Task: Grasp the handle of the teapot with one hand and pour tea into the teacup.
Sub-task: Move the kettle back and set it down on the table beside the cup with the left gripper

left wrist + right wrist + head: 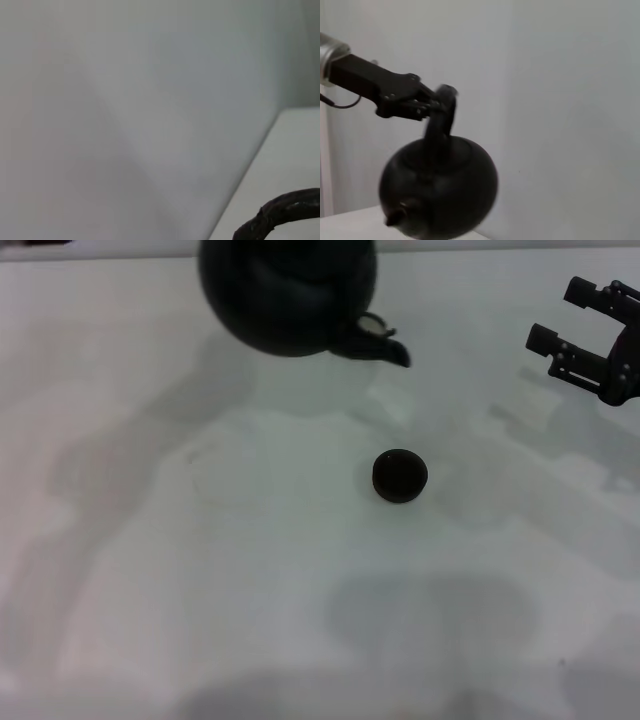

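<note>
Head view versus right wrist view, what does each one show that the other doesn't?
Only the head view shows the teacup on the white table, below and ahead of the spout, and the right hand open, off to the right. Only the right wrist view shows the left hand shut on the handle, lifting the pot clear of the table. Both show the teapot with its spout tipped downward.

Teapot (285, 295) matt black; handle (280, 212) rough, wrapped; table (200, 570) smooth, white.
</note>
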{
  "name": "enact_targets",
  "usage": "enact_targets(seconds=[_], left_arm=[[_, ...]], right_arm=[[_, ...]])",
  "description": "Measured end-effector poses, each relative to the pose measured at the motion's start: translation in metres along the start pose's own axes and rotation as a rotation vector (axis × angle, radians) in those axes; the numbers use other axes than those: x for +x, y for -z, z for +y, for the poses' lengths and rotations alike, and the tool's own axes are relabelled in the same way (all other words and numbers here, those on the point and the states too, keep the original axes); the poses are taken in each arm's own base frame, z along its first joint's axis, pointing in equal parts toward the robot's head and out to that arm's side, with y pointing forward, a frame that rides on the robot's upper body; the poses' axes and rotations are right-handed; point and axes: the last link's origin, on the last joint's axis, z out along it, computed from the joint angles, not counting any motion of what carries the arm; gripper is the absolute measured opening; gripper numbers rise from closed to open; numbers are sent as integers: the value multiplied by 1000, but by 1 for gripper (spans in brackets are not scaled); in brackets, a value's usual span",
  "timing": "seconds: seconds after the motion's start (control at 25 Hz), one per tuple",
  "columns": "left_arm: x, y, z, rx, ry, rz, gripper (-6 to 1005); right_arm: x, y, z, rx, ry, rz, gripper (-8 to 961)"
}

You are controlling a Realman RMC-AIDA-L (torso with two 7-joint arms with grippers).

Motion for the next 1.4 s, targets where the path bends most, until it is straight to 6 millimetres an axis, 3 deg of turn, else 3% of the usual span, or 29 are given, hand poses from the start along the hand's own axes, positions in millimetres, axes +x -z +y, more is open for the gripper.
enact_targets(seconds=[0.48, 0.76, 0.84, 0.88, 1.4], left_arm=[[-90, 68, -8, 32, 152, 82, 104], [-145, 99, -7, -4, 245, 250, 108], [-145, 99, -7, -4, 245, 250, 110], [-164, 105, -5, -10, 279, 285, 110], [-224, 100, 10, 45, 393, 265, 118]], right_arm=[[7, 8, 3, 5, -18, 18, 764], [14, 12, 6, 2, -33, 43, 764], [15, 13, 6, 4, -38, 45, 764], [16, 14, 7, 5, -39, 46, 764], [26, 15, 12, 0, -77, 67, 764]])
